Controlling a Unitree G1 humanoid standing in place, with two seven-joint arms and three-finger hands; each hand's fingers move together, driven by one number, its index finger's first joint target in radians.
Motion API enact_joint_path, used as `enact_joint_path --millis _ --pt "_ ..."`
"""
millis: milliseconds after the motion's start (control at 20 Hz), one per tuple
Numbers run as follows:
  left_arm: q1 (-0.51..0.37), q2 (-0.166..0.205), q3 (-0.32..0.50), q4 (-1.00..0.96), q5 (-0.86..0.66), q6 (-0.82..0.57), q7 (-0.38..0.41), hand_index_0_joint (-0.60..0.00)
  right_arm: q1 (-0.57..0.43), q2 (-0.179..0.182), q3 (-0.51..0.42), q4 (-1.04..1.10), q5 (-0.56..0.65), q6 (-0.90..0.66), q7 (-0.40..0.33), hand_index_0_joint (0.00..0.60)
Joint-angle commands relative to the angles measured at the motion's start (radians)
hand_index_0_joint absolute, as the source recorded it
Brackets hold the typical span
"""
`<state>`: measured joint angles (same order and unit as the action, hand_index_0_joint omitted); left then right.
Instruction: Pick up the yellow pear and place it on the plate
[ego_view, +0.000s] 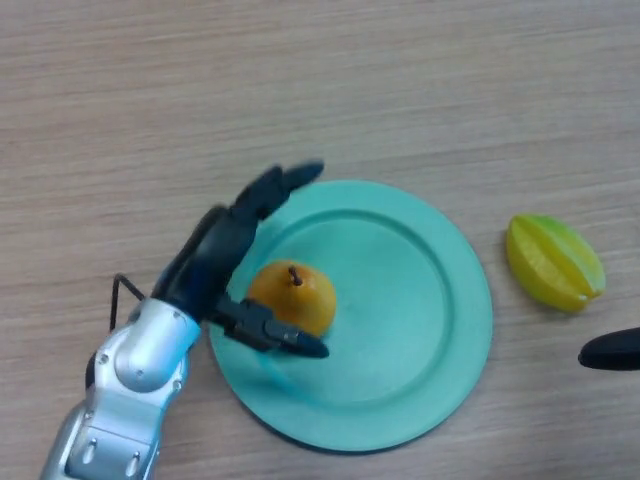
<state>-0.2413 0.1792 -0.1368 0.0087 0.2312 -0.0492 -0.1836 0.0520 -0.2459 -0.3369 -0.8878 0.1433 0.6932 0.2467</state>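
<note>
Pear (292, 297), smooth yellow, on round teal plate (420, 310); left hand (225, 265) alongside.

The yellow pear (292, 296) is a small orange-yellow fruit with a short dark stem pointing up toward the camera. It sits on the plate (420, 310), on the left part of the plate's flat inner well, close to the left rim. The plate is round, teal-green, with a broad raised rim, and lies flat on the wooden table (420, 90). The rest of its well, right of the pear, is bare.
</note>
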Motion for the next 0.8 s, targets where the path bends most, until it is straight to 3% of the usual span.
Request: enact_joint_path --millis 50,200,350,450,650,800 --pt "-0.025 0.024 0.103 -0.156 -0.076 -0.067 0.005 0.0 -0.021 -0.03 -0.06 -0.038 -0.017 -0.149 -0.017 0.0" --pt "-0.001 0.058 0.177 -0.28 -0.226 -0.007 -0.016 0.0 -0.029 -0.034 -0.051 -0.024 -0.023 -0.149 -0.018 0.0" --pt "0.048 0.117 0.299 -0.425 -0.513 0.169 -0.049 0.0 -0.036 -0.037 -0.041 -0.02 -0.014 -0.139 -0.026 0.0" --pt "0.069 0.152 0.348 -0.445 -0.566 0.22 -0.043 0.0 -0.035 -0.039 -0.03 -0.018 -0.021 -0.145 -0.024 0.0" --pt "0.162 0.174 0.42 -0.522 -0.652 0.402 -0.11 0.0 -0.054 -0.043 -0.024 -0.026 0.005 -0.116 -0.025 0.0" --pt "0.159 0.175 0.449 -0.537 -0.647 0.422 -0.095 0.0 -0.052 -0.036 -0.012 -0.014 0.027 -0.132 -0.05 0.0"
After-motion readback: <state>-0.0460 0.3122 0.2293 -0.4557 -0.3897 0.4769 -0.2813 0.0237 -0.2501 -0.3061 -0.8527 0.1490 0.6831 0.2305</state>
